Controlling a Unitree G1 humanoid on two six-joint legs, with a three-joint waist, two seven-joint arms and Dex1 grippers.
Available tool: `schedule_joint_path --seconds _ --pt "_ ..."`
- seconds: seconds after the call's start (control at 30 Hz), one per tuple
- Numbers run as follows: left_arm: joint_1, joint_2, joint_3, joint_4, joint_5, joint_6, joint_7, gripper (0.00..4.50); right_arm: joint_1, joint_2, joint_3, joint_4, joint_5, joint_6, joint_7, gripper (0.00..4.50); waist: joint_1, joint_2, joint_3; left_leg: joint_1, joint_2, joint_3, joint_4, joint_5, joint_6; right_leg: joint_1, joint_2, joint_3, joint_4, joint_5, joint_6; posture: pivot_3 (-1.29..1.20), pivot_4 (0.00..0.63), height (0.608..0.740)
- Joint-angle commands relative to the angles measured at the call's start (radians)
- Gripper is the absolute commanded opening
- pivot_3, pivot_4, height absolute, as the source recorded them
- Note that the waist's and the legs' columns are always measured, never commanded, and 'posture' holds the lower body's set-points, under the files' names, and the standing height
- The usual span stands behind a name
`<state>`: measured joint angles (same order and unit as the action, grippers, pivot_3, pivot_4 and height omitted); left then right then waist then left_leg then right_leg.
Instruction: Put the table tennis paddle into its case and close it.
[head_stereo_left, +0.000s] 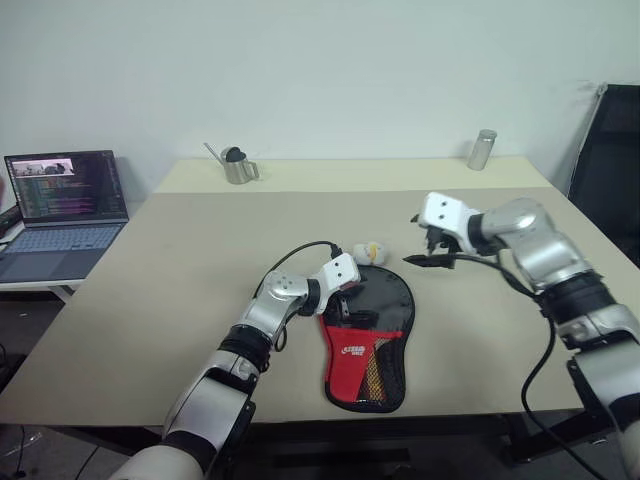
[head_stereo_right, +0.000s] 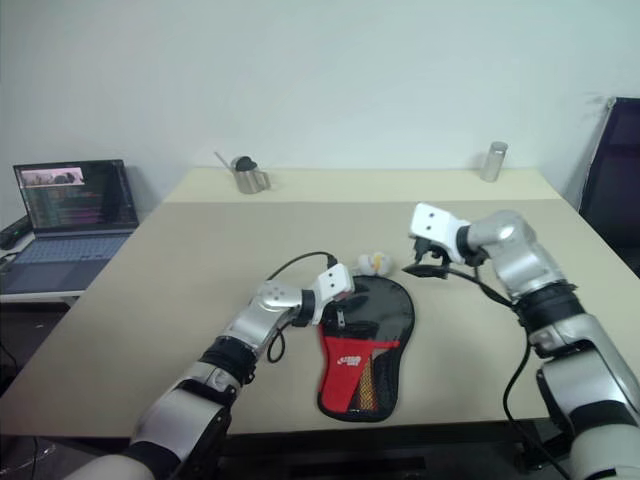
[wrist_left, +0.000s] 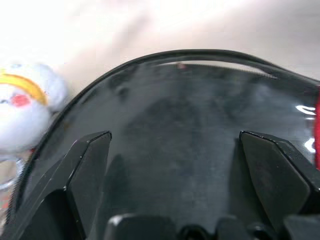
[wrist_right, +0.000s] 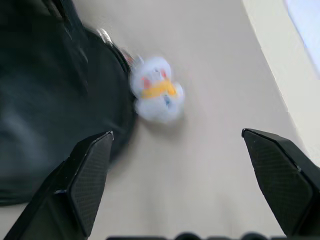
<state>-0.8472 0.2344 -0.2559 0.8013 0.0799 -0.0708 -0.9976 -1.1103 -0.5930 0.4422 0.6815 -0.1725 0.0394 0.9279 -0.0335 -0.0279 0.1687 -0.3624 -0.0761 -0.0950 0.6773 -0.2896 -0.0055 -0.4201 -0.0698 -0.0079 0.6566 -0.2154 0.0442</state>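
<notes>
One paddle-shaped soft case (head_stereo_left: 368, 335) of black and red fabric lies flat on the beige table (head_stereo_left: 180, 280), near the middle of its near edge, round end toward the far side and red, mesh-pocketed end toward the near edge. One small white-and-yellow snowman charm (head_stereo_left: 366, 252) rests on the table just beside the case's round end. The table tennis paddle cannot be made out apart from the case; whether it already sits inside cannot be told.

The left gripper (head_stereo_left: 343, 303) hangs low over the case's left rim, its two black fingers (wrist_left: 90, 165) spread wide with nothing between them. The right gripper (head_stereo_left: 432, 248) hovers above the table just right of the round end, fingers likewise spread and empty.

The step in hand looks like the closing: both tools are poised at the rim. Next, one gripper probably needs to steady the fabric while the other finds the zip pull, likely by the charm.

Elsewhere stand one laptop (head_stereo_left: 62, 212), one small metal pitcher (head_stereo_left: 238, 166) and one metal cup (head_stereo_left: 482, 150).
</notes>
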Motion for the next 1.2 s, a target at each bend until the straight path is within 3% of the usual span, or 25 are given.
schedule_joint_path --seconds 0.03,0.37,1.2 --pt "0.059 0.009 -0.028 0.018 0.041 0.037 0.036 4.47 -0.105 0.073 0.028 0.212 -0.121 -0.166 -0.156 4.5 0.001 0.0 0.0 0.0 0.0 0.0 0.0 0.0 0.0 0.0 0.001 0.0 0.001 0.0 0.0 0.0 0.15 0.74" --pt "0.153 0.029 -0.027 -0.15 0.028 0.137 0.064 4.47 -0.161 0.21 0.05 0.483 -0.249 -0.327 -0.277 4.5 -0.002 0.005 -0.004 0.0 0.0 -0.001 0.0 0.0 -0.001 -0.001 0.0 0.001 0.001 0.0 0.0 0.0 0.15 0.74" --pt "0.275 0.085 -0.041 -0.42 0.031 0.299 0.128 4.47 -0.176 0.42 0.144 0.631 -0.493 -0.323 -0.663 4.5 -0.023 0.01 -0.007 0.001 0.0 -0.002 -0.001 0.0 -0.002 -0.002 0.001 0.003 0.002 -0.001 -0.002 0.0 0.15 0.74"
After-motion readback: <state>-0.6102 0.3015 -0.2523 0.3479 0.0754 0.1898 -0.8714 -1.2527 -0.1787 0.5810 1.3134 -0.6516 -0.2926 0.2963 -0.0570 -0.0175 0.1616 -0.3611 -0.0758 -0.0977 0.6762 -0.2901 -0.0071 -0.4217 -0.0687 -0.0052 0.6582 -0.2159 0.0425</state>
